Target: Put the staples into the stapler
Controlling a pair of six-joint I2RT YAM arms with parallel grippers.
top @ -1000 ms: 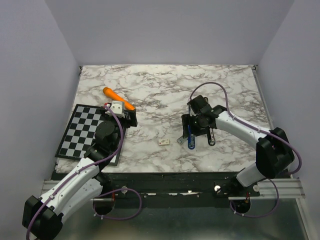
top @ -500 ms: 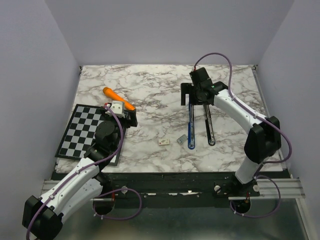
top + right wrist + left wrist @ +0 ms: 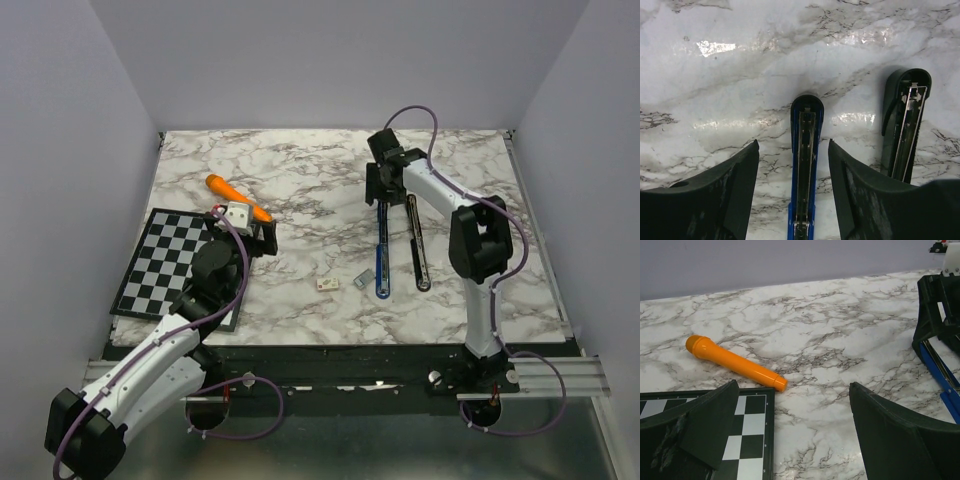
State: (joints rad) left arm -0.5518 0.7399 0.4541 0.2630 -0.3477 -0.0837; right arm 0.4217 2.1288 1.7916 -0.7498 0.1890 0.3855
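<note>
One chequered mat (image 3: 160, 265), flat, black and white, lies nearest. The left gripper (image 3: 792, 392) hangs by its far corner, fingers spread wide on nothing. Next come one small whitish box (image 3: 326, 284) and, just beside it, the staples (image 3: 361, 278), a single tiny grey metal strip on the marble table (image 3: 300, 165). Two long open staplers lie side by side: a blue one (image 3: 805, 165) and a black one (image 3: 905, 130). The right gripper (image 3: 793, 147) straddles the blue one's rounded end, fingers parted, not touching. One smooth orange rod (image 3: 236, 197) lies farther left.

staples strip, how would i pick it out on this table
On the marble table, find the blue stapler lying open beside a black stapler, right of centre. Just left of its near end lies the staples: a tiny flat grey metal strip, unlike the whitish box further left.
</note>
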